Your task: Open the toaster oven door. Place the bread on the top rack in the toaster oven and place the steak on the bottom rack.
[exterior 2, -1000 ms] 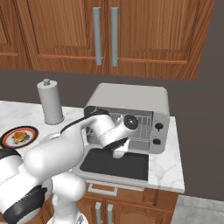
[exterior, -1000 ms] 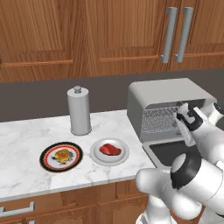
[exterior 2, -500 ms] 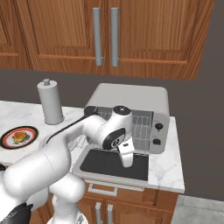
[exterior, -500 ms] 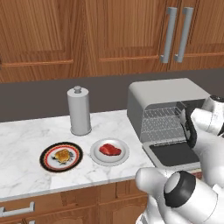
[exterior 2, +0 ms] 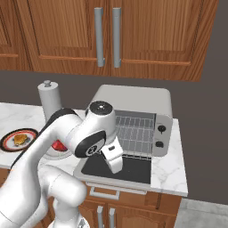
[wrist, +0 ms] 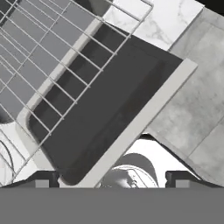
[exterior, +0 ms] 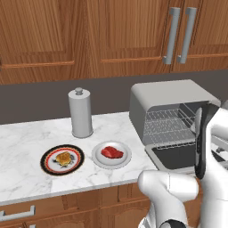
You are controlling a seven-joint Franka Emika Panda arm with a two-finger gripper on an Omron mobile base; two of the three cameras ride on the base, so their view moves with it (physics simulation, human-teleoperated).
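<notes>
Left base view shows the toaster oven [exterior: 171, 111] at the right end of the bench [exterior: 26, 133] with its door [exterior: 178, 156] folded down flat toward the near edge, so the opening step looks done. Inside, the top rack [exterior: 171, 118] and the bottom rack [exterior: 167, 133] both sit bare. The bread [exterior: 63, 158] lies on a dark-rimmed plate [exterior: 46, 165] at the near left, and the steak [exterior: 111, 152] rests on a white plate [exterior: 126, 158] just right of it, between the bread and the oven. A grey canister [exterior: 80, 113] stands farther back.

Judging from this, loading has not begun; the next move calls for swinging the arm left across the bench to the bread, coming down over it and closing on it without dragging the plate.

In the hand view the end effector [wrist: 112, 178] hangs above the lowered door, its two dark fingertips [wrist: 41, 178] set far apart with nothing between them, so it appears spread wide and empty, touching nothing, though the tips are barely in frame. In the right base view the end effector [exterior 2: 114, 161] sits over the door's dark glass, in front of the racks.
</notes>
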